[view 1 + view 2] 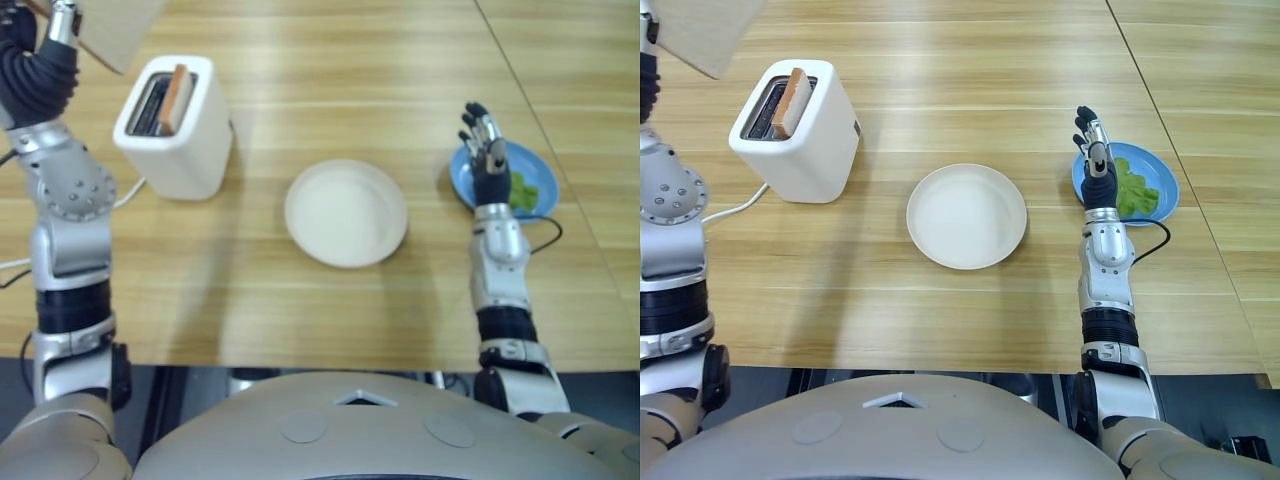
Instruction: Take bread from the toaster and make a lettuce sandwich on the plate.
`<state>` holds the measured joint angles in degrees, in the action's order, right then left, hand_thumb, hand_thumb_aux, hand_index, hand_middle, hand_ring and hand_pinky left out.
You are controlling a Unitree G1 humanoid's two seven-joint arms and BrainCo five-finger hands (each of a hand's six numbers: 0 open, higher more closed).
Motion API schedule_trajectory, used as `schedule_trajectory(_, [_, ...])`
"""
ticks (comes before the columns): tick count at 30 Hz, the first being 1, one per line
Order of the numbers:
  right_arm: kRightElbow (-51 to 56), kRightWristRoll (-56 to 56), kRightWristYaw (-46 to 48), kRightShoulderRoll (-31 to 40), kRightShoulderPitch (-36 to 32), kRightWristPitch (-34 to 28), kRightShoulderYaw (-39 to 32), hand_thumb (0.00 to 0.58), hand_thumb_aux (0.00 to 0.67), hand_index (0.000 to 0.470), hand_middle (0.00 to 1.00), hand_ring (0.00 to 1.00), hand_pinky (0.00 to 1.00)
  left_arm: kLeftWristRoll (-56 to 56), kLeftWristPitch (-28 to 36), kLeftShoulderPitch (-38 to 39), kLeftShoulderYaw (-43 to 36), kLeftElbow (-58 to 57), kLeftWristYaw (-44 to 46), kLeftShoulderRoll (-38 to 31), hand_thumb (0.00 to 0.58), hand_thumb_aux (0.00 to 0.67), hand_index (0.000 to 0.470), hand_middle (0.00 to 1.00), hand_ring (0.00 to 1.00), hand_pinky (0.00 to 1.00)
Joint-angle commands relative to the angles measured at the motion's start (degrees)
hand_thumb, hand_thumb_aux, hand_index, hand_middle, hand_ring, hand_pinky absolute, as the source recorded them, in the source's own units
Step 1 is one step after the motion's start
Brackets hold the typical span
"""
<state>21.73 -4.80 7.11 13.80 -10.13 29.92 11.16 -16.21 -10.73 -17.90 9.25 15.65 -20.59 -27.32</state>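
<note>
White plate (966, 216), centre (toaster (805, 140) far L).

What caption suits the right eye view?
Open right robot hand at blue dish of green lettuce; round cream plate empty; bread slice in white toaster.

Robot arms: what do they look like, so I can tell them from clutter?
Both arms are silver-grey metal segments split by black bands. The left arm has a round cap dotted with screws and a black ribbed sleeve above it. The right arm ends in the right hand, black with silver finger parts; a thin black cable loops beside its forearm.
</note>
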Motion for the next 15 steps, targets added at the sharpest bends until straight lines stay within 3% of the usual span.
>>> schedule_trajectory(1, [0.75, 0.01, -0.21, -0.01, -0.34, -0.34, 0.23, 0.0, 0.0, 0.0, 0.0, 0.0, 0.0, 13.45, 0.57, -1.64, -7.98, -4.61, 14.32, 5.83, 0.58, 0.67, 0.46, 1.0, 1.0, 1.0])
schedule_trajectory(8, [0.42, -0.14, -0.12, 0.2, -0.12, -0.56, 0.31, 0.0, 0.0, 0.0, 0.0, 0.0, 0.0, 20.37, 4.43, -1.1, -20.34, -25.29, 35.82, 14.23, 0.58, 0.67, 0.46, 1.0, 1.0, 1.0])
schedule_trajectory(15, [-0.31, -0.05, -0.14, 0.45, 0.36, -0.94, 0.37, 0.0, 0.0, 0.0, 0.0, 0.0, 0.0, 14.35, -0.78, -3.98, -25.41, -48.1, 41.66, 17.23, 0.58, 0.67, 0.46, 1.0, 1.0, 1.0])
